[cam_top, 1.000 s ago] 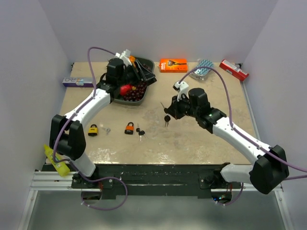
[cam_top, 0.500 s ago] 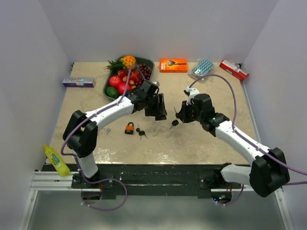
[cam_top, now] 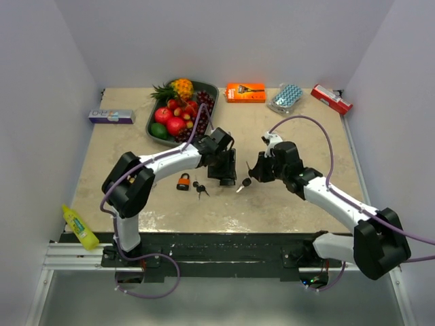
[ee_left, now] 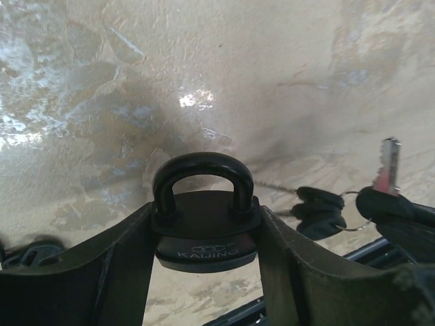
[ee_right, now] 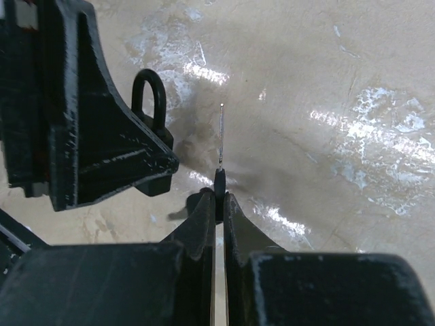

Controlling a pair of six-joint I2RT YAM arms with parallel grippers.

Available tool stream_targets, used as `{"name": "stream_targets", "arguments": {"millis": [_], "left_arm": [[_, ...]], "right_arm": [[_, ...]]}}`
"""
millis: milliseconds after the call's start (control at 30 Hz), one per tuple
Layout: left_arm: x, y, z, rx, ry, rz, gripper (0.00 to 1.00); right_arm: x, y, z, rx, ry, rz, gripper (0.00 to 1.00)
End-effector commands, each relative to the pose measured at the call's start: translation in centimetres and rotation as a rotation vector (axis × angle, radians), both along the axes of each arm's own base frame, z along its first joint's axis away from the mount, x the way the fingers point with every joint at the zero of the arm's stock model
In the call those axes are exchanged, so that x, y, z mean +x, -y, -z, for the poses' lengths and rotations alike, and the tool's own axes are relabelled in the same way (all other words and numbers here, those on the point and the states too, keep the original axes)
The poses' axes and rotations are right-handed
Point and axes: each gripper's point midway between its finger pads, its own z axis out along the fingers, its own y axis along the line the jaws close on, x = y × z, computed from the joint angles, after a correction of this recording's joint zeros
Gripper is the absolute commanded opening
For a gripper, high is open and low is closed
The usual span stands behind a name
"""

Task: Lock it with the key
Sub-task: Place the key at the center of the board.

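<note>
The left pincer (ee_left: 206, 212) pinches a black metal padlock (ee_left: 204, 234). The right pincer (ee_right: 219, 202) is pressed together on a thin silver key with a black head (ee_right: 219, 180), close beside the padlock

White-black arms (cam_top: 170, 157), purple cables (cam_top: 302, 117)

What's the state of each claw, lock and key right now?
left claw: gripping the black padlock.
black padlock: shackle looks seated.
right claw: shut on the key.
key: blade sticking out, apart from the black padlock.
orange padlock: lying on the table, untouched.
loose keys: lying beside the orange padlock.
</note>
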Motion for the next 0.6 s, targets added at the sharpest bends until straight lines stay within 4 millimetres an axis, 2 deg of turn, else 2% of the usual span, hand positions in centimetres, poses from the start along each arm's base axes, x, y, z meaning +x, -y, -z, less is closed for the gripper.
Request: {"name": "stream_targets", "arguments": {"millis": [0,200,467,567], "left_arm": [[0.1,1.8,-0.4,-0.057,0.009,0.002,0.0],[-1.1,1.4,2.3,-0.018,-0.075,-0.009,0.0],[-2.2,0.4,5.2,0.048,-0.135,-0.026,0.0],[-2.1,0.2,5.6,0.054,-0.136,-0.03,0.08]], "right_arm": [[1.3,-0.7,-0.4,0.029,0.051,0.0,0.0],[1.0,-1.1,2.2,0.012,-0.014,-0.029,0.0],[1.1,-1.1,3.7,0.016,-0.023,-0.017,0.0],[1.0,-1.0,4.4,0.011,-0.041,-0.017,0.0]]}}
